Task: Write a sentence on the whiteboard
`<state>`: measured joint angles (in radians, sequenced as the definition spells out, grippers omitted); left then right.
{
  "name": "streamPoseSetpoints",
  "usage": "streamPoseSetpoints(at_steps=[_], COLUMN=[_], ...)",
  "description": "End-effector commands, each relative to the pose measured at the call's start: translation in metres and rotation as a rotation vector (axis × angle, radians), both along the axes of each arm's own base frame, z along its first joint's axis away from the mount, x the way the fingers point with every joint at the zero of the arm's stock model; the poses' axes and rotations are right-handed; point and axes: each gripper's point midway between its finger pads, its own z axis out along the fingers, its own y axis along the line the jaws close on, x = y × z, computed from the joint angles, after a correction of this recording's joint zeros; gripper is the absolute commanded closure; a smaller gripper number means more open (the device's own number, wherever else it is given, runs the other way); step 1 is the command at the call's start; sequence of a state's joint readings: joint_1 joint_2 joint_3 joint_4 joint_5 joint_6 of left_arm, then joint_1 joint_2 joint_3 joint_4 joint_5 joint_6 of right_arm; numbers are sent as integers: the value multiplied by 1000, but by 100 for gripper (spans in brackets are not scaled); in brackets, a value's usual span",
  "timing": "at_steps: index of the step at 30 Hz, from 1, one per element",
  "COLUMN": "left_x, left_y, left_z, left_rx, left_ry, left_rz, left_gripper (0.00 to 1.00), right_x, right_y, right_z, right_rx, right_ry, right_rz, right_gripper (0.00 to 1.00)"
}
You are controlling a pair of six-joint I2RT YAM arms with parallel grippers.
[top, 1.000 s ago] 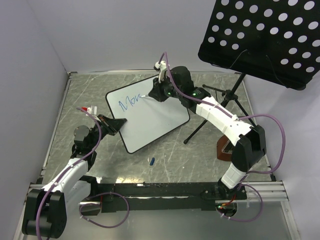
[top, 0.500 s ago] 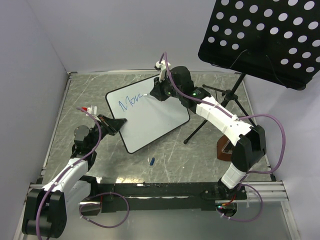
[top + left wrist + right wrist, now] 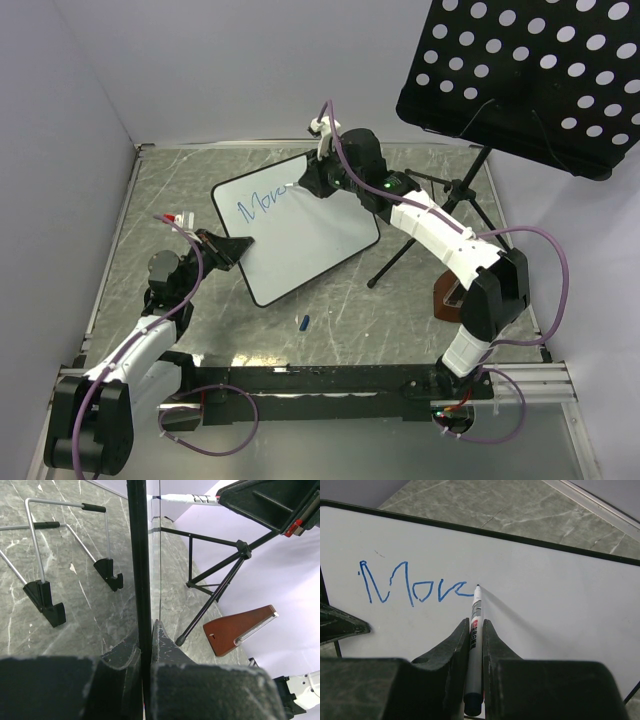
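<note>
The whiteboard (image 3: pixel 305 240) stands tilted in the middle of the table. My left gripper (image 3: pixel 236 249) is shut on the board's black rim at its near left edge; in the left wrist view the left gripper (image 3: pixel 146 630) pinches the rim (image 3: pixel 139 555) edge-on. The sentence (image 3: pixel 415 586) is blue marker writing reading roughly "Move", also visible from above as the sentence (image 3: pixel 262 203). My right gripper (image 3: pixel 475 624) is shut on a white marker (image 3: pixel 476 605). The marker's tip sits at the end of the last blue stroke. From above, the right gripper (image 3: pixel 312 180) is at the board's far edge.
A black perforated music-stand panel (image 3: pixel 520 80) overhangs the right, its tripod legs (image 3: pixel 430 225) beside the board. A brown wooden metronome (image 3: pixel 450 297) stands right of them. A blue cap (image 3: pixel 303 322) lies near the front. A wire easel (image 3: pixel 45 580) stands behind the board.
The right gripper has carried the marker a little to the right along the board, and the blue word has gained a further stroke. The left gripper and board have not moved.
</note>
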<state>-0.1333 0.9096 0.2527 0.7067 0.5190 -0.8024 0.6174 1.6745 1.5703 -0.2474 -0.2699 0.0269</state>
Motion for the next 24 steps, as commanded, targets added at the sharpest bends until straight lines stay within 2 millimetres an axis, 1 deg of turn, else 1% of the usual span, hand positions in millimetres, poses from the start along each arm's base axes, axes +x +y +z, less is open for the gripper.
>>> streamPoseSetpoints(at_steps=[1, 9, 17, 24], left_x=[-5, -4, -5, -4], left_y=[-8, -8, -8, -7], left_z=[9, 6, 9, 9], left_rx=[87, 89, 90, 88], left_ry=[-114, -109, -116, -115], left_rz=[-65, -63, -63, -60], left_gripper=[99, 99, 99, 99], right_x=[6, -6, -15, -25], right_y=[5, 13, 13, 14], right_z=[21, 18, 15, 5], right_rx=[44, 55, 46, 26], right_ry=[-35, -18, -5, 31], right_rz=[4, 73, 106, 133], right_gripper=[100, 100, 100, 100])
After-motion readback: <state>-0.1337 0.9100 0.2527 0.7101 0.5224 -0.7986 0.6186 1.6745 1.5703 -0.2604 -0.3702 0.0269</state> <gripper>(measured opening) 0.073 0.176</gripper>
